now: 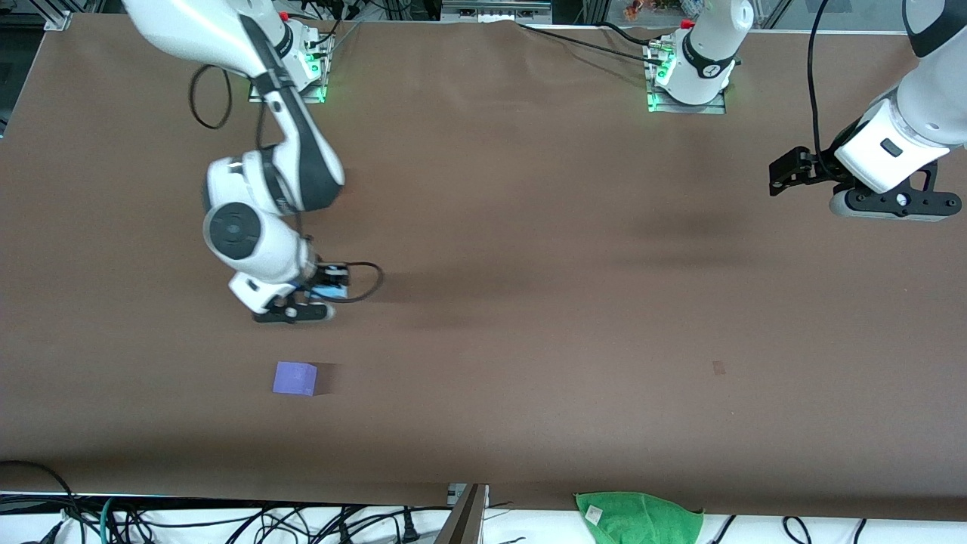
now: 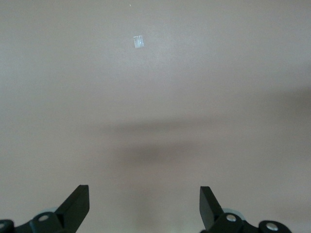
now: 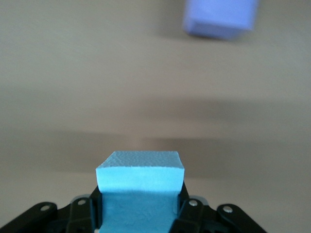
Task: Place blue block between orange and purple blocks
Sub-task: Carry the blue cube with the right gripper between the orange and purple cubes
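Right gripper (image 1: 321,298): left of centre in the front view, well above the brown table (image 1: 529,264). Its jaws are clamped on the blue block (image 3: 140,182), one finger (image 3: 87,208) on each side face. The wrist view shows the block's top face clear above the fingers. The grip looks square, likely so that the block can be set down flat.

Purple block (image 1: 295,378): on the table, lower left of the front view, below the right gripper and apart from it. It also shows at the upper right of the right wrist view.

Orange block: not seen in any view. Without it, I cannot mark the gap the blue block is meant for.

Left gripper (image 1: 789,172): upper right of the front view, jaws wide apart and holding nothing. This arm waits, probably kept out of the working area.

Green cloth (image 1: 638,517): bottom edge of the front view, off the brown surface.

Small pale mark (image 2: 139,42): on the table, upper part of the left wrist view.
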